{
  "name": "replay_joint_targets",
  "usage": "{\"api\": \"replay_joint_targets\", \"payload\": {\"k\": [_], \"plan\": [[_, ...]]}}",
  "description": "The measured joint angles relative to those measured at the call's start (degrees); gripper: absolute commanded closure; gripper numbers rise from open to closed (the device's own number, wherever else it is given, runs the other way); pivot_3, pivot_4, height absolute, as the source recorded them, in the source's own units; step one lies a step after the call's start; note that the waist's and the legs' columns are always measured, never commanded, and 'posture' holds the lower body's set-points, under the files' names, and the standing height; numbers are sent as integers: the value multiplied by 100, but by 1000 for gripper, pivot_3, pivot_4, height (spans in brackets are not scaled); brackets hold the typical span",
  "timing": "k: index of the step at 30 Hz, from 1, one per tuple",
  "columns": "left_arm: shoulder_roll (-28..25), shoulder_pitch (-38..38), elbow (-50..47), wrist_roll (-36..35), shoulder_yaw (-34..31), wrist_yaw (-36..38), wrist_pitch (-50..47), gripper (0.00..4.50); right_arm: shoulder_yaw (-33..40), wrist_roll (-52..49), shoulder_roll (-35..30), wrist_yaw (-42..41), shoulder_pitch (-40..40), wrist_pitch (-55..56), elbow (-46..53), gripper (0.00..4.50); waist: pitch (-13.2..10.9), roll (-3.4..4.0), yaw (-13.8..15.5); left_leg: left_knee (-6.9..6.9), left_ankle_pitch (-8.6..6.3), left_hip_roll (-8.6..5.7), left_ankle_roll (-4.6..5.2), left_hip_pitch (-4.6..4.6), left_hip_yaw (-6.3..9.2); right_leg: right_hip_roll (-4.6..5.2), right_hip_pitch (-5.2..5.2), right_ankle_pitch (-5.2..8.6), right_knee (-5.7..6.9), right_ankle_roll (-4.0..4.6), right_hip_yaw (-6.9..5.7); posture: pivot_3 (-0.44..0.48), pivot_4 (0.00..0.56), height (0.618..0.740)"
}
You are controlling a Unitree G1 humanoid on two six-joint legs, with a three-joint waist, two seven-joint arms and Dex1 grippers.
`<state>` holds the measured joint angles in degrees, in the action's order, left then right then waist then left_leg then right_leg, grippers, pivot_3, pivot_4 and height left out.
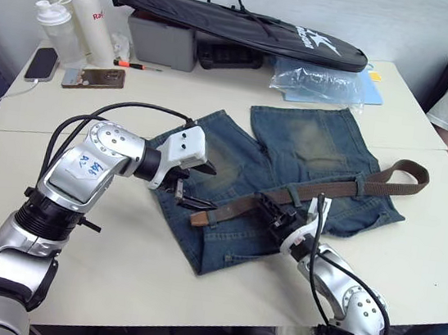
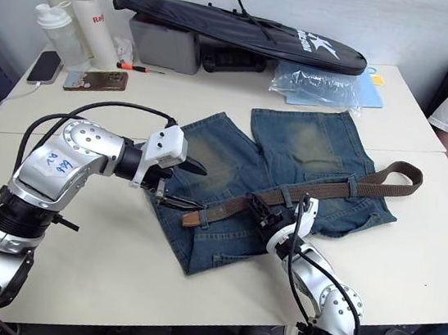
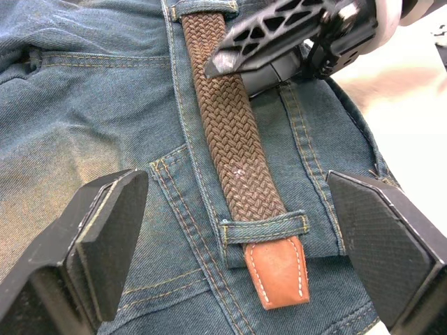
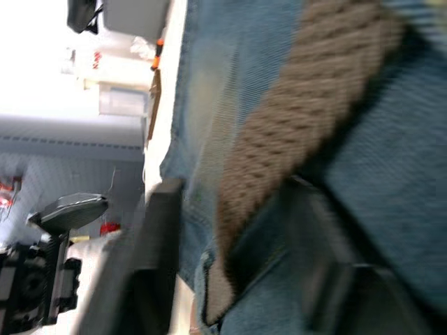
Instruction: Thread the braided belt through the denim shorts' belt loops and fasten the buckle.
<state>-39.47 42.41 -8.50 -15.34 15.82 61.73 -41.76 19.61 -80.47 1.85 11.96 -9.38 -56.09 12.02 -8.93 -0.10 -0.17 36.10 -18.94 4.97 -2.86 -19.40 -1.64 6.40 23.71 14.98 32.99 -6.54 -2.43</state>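
While the braided belt (image 3: 234,132) lies threaded along the denim shorts (image 1: 308,158) waistband, tan tip past a belt loop (image 3: 265,228), we judge threading underway; left end effector (image 3: 244,244) gapes wide beside the tip, right end effector (image 1: 280,212) is closing on the belt; next, draw the tip onward

At twelve o'clock we see a black bag (image 1: 242,28); at ten o'clock, bottles (image 1: 73,11) and phones (image 1: 94,78).

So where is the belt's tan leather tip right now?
The tan leather tip pokes out of a belt loop on the denim shorts, between the left tool's open fingers, on the robot's left.
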Motion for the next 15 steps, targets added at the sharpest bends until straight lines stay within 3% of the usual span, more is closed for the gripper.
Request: {"api": "replay_joint_targets", "payload": {"k": [1, 2, 3, 15], "plan": [[0, 0, 0, 0, 0, 1, 0, 0, -42, -26, 0, 3, -8, 4, 12, 3661, 0, 0, -2, 0, -1, 0, 2, 1, 0, 0, 0, 0, 0, 0, 0, 0, 150, 740], [-2, 0, 0, 2, 0, 3, 0, 0, -117, -41, -2, 8, -29, 6, 41, 4237, 0, 0, -3, 0, -2, 0, 4, 2, 0, -1, 0, 0, 0, -1, 0, 0, 150, 740], [-4, 0, 0, 3, 0, 6, 0, 0, -191, -52, 0, 21, -43, 4, 75, 4442, 0, 0, -6, 1, -2, 0, 4, 2, 0, -1, 0, 0, 0, -1, -1, 0, 150, 740], [-110, -2, -6, 4, 0, 39, -2, 0, -1098, 652, -259, -680, -202, -21, -83, 4442, 8, -12, -189, -13, -20, 4, 37, 12, 19, -19, -2, -9, 9, -16, 1, 0, 150, 740]]}}
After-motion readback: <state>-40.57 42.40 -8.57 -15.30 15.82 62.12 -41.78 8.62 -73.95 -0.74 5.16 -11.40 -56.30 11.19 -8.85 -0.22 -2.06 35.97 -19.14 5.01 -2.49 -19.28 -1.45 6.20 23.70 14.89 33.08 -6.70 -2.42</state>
